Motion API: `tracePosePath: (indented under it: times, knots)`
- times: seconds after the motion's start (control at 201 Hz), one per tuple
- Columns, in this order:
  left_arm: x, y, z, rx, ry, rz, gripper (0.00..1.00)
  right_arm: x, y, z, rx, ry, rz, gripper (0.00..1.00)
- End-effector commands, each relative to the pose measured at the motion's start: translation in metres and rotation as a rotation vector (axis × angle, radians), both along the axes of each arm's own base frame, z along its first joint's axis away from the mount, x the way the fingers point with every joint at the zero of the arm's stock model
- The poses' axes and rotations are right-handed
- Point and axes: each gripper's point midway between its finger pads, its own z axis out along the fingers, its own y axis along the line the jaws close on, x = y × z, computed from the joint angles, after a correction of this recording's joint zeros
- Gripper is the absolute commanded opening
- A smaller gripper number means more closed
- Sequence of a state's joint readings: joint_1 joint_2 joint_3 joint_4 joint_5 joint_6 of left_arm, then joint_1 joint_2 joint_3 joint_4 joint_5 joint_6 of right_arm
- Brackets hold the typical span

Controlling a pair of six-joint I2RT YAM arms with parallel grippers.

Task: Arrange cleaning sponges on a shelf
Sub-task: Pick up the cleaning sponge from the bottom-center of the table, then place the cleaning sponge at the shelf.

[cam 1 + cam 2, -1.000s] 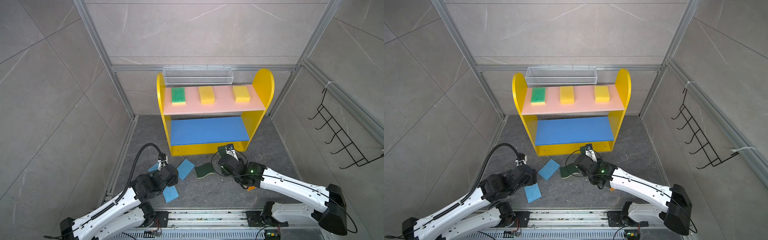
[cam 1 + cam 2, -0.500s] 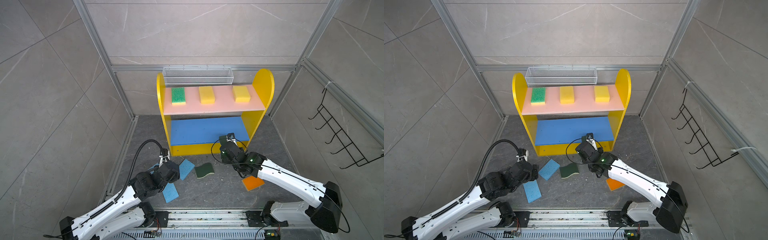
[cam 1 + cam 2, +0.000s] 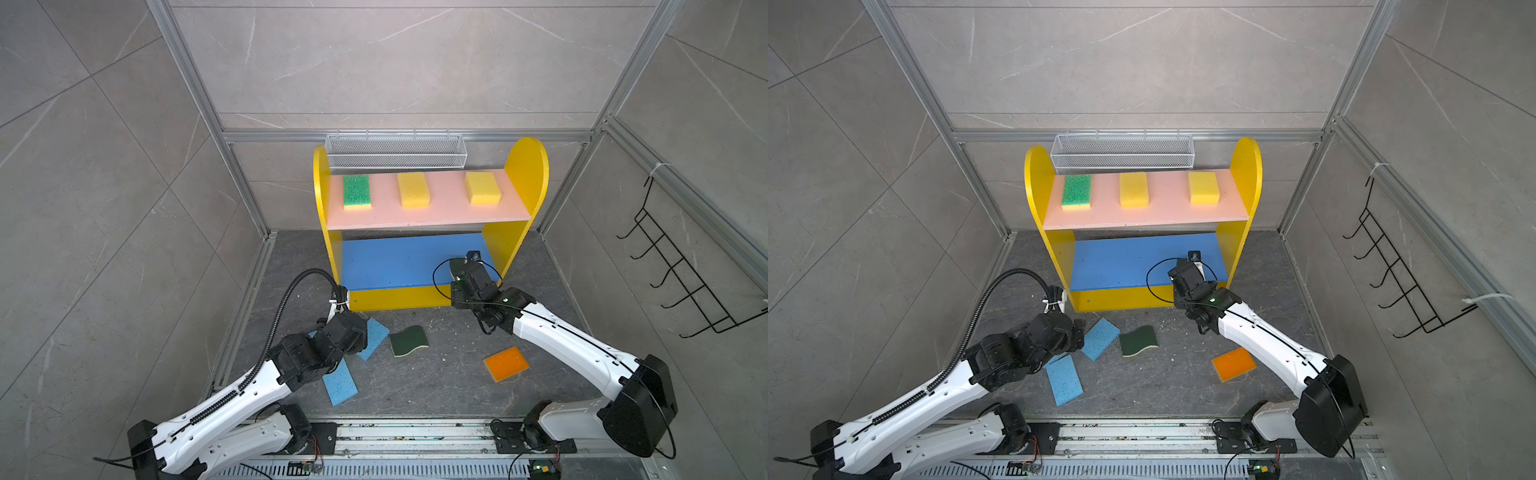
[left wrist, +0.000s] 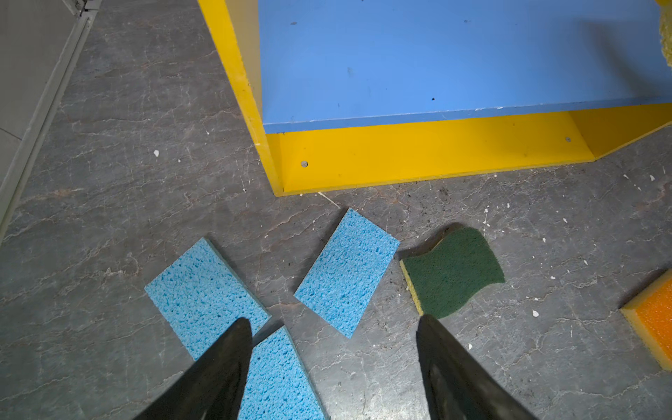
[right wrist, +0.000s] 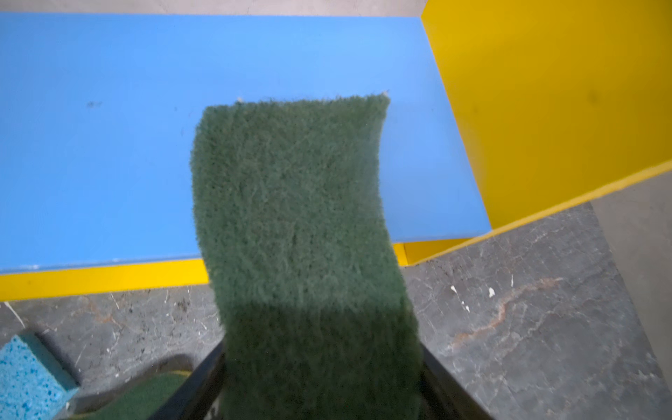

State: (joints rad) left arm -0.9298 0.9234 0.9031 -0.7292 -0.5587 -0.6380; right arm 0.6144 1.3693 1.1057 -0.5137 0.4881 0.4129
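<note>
We had our right pincer (image 5: 322, 378) squeezed tight on the near end of a wavy dark green sponge (image 5: 291, 203), scratchy side up. We held it by one end so the far end could poke in over the blue board (image 3: 386, 262) of the shelf (image 3: 528, 174), on the right side, close to the yellow wall. We could not tell if it touched the board. Nothing else lay on the blue board, so we think this sponge was the first one for that row. The pink board (image 3: 436, 216) up top held three in a neat line with gaps between: a bright green sponge (image 3: 356, 191) on the left, a yellow sponge (image 3: 412, 190) in the middle and a second yellow sponge (image 3: 482, 188) on the right. The wire basket (image 3: 395, 151) behind the shelf looked empty. Our left pincer (image 4: 334, 319) was spread wide and held nothing. It hung well up over the floor (image 3: 436, 386) on the near left, high above three thin blue sponges (image 4: 347, 271) lying close together, so we guess it was there to grab one of them next. Beside them to the right lay another green wavy sponge (image 4: 452, 271), and farther right an orange sponge (image 3: 506, 363) sat alone.
</note>
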Motion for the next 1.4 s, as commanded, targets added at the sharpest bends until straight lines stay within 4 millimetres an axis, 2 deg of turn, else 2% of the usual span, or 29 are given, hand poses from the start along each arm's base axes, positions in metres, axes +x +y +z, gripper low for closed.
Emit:
tracePosePath:
  times: [0.0, 0.244, 0.438, 0.652, 1.399]
  knots:
    - [0.009, -0.014, 0.023, -0.02, -0.061, -0.043, 0.74, 0.016, 0.008, 0.016, 0.045, -0.039, 0.023, 0.71]
    - [0.014, -0.028, 0.028, -0.057, -0.092, -0.084, 0.74, 0.031, 0.003, 0.016, 0.06, -0.052, 0.005, 0.71]
    - [0.015, -0.031, 0.028, -0.059, -0.1, -0.095, 0.74, 0.039, -0.003, 0.017, 0.052, -0.072, -0.008, 0.7]
    - [0.016, -0.031, 0.029, -0.073, -0.11, -0.092, 0.74, 0.047, -0.007, 0.016, 0.034, -0.089, -0.014, 0.71]
    - [0.017, -0.023, 0.034, -0.066, -0.127, -0.057, 0.74, 0.073, -0.024, -0.01, -0.009, -0.079, -0.041, 0.7]
